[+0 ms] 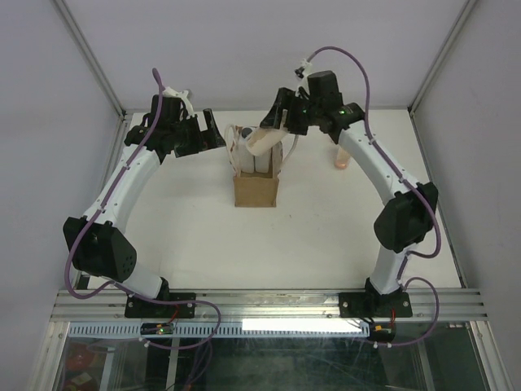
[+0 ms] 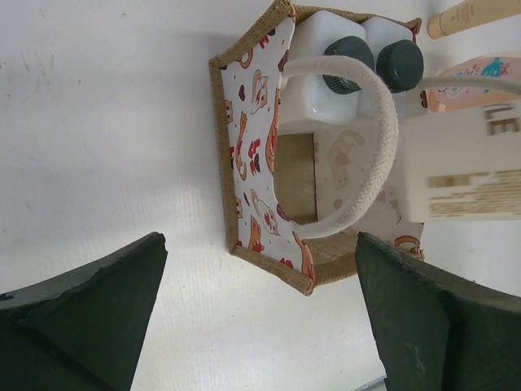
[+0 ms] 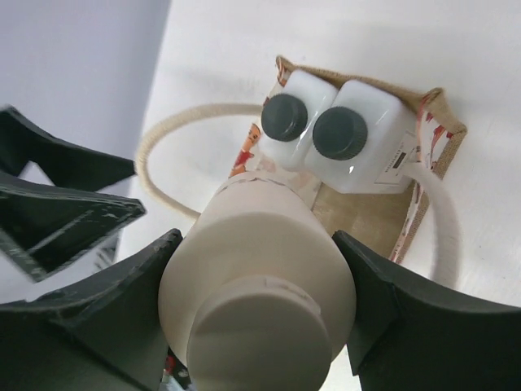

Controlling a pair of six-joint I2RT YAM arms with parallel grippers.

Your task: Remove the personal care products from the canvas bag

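The canvas bag (image 1: 255, 189) stands upright at mid-table, its printed white side (image 2: 254, 130) toward the left wrist camera. Two white bottles with dark caps (image 3: 285, 118) (image 3: 340, 133) stand side by side inside it. My right gripper (image 3: 259, 244) is shut on the cream bottle (image 3: 260, 277), held tilted just above the bag's open top (image 1: 262, 140). My left gripper (image 2: 260, 318) hovers wide open left of the bag with nothing between its fingers (image 1: 203, 134). An orange-pink bottle (image 1: 340, 160) stands on the table to the right, and a tan tube (image 2: 476, 15) stands close to it.
The bag's pale rope handles (image 2: 370, 163) loop up and outward over the opening, one beside the held bottle. White enclosure walls with metal posts (image 1: 98, 73) close in the table at the back and sides.
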